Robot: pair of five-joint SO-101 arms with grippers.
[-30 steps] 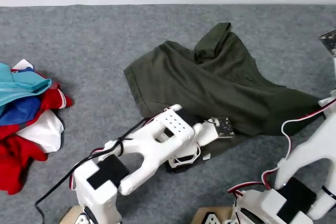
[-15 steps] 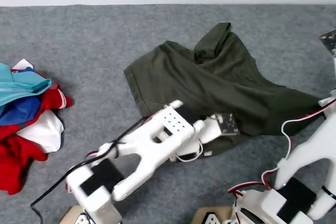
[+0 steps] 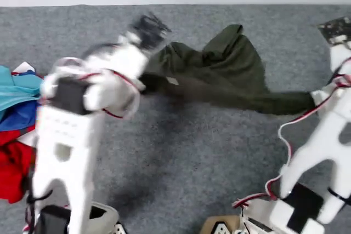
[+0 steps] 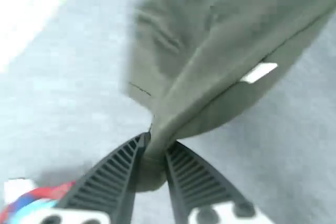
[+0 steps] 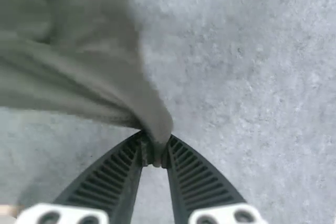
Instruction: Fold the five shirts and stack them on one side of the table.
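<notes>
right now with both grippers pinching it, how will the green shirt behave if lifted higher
Probably floppy: the green shirt drapes and bunches between the left gripper and right gripper. Likely light, since small pinches hold it.

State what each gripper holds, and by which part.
Both hold the olive shirt: the left gripper pinches a bunched fold at one end, the right gripper a bunched fold at the opposite end.

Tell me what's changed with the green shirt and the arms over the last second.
The left hand, shut on the green shirt at its near edge, swung up and away toward the far left, pulling the shirt into a stretched band. The right hand holds the other end and shifted only slightly. The pile of shirts at the left edge stayed put.
</notes>
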